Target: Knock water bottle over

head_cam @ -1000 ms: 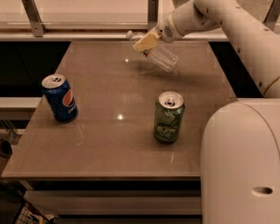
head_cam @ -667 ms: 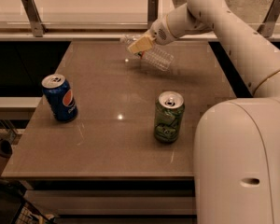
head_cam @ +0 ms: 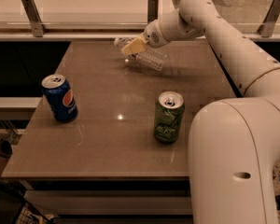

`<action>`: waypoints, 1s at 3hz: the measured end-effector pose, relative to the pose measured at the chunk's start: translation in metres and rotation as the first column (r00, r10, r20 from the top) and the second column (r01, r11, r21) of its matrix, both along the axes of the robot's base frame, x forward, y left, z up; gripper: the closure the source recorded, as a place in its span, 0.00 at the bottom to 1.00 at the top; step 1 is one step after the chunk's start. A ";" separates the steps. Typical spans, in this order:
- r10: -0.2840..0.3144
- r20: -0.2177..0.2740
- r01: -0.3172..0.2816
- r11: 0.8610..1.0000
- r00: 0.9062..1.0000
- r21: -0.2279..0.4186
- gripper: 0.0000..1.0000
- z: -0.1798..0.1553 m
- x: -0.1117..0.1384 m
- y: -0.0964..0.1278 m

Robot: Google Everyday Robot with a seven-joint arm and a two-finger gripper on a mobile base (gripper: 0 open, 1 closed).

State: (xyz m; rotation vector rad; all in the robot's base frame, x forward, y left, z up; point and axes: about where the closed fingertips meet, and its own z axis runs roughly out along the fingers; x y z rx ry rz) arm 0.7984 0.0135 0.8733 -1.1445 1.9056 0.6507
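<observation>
One tilted water bottle (head_cam: 151, 59), two cans (head_cam: 59, 98) (head_cam: 168, 117) — claw (head_cam: 133, 46) at its top, grip unclear

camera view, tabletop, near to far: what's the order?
green soda can → blue Pepsi can → water bottle, tilted near the table's far edge, with the gripper right at its upper, cap-side part.
</observation>
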 end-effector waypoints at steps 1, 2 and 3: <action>0.006 -0.019 -0.007 0.999 1.000 -0.038 1.00 -0.004 -0.001 0.003; 0.009 -0.084 -0.020 0.991 0.996 -0.130 1.00 -0.021 -0.004 0.010; 0.001 -0.143 -0.030 0.979 0.990 -0.201 1.00 -0.040 -0.008 0.014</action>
